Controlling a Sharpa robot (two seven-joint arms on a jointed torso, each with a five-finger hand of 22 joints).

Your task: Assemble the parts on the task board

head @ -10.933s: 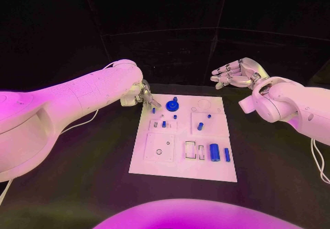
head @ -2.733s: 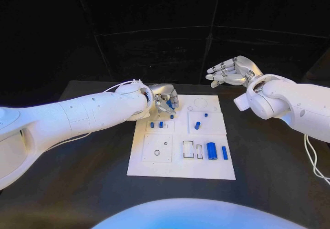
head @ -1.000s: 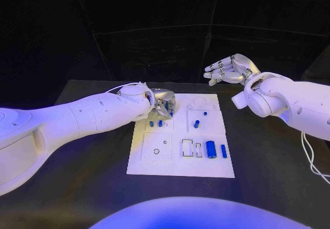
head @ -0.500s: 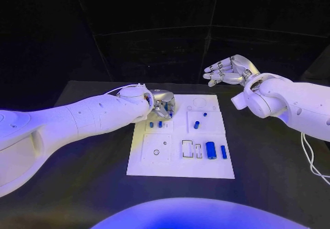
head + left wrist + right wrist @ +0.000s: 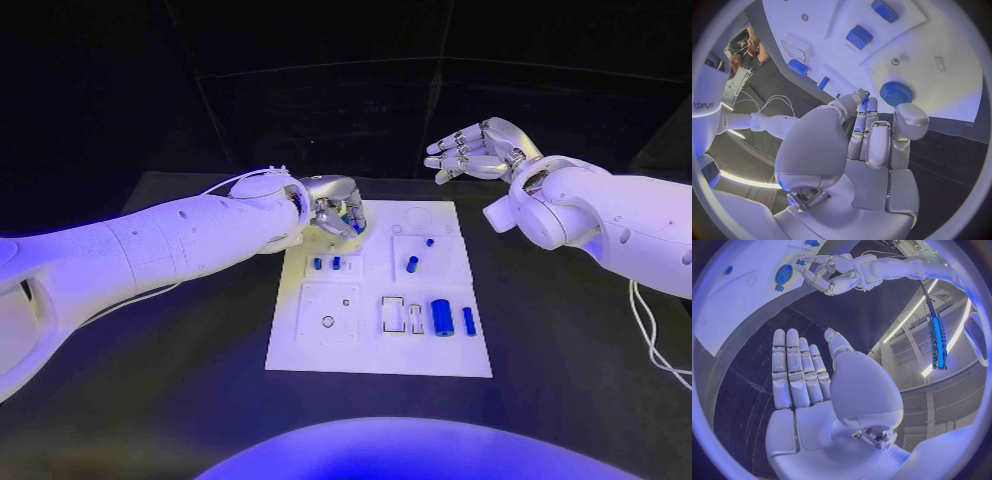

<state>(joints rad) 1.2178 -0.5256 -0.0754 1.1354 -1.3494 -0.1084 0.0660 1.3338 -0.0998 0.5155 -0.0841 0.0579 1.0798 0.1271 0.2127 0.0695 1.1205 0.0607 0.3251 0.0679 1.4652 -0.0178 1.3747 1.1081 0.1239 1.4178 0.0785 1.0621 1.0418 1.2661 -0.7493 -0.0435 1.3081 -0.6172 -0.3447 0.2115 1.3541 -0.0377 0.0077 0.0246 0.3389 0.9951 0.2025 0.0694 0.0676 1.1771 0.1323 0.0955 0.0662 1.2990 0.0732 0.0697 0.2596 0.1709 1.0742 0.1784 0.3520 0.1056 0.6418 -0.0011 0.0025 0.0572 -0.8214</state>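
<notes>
A black table [image 5: 188,400] is spread across the head view from 8 o'clock round to 4 o'clock, its far edge seen toward 12 o'clock. Behind that edge, a dark wall [image 5: 317,110] crossed by thin pale seams is set. At 4 o'clock, a thin white cable [image 5: 645,330] is looped down over the table's side.

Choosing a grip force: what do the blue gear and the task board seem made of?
Blue gear: probably moulded or printed plastic, matte, evenly coloured, with a finely ridged rim. Task board: likely rigid white plastic, smooth and flat with crisp recesses; painted metal cannot be excluded.
</notes>
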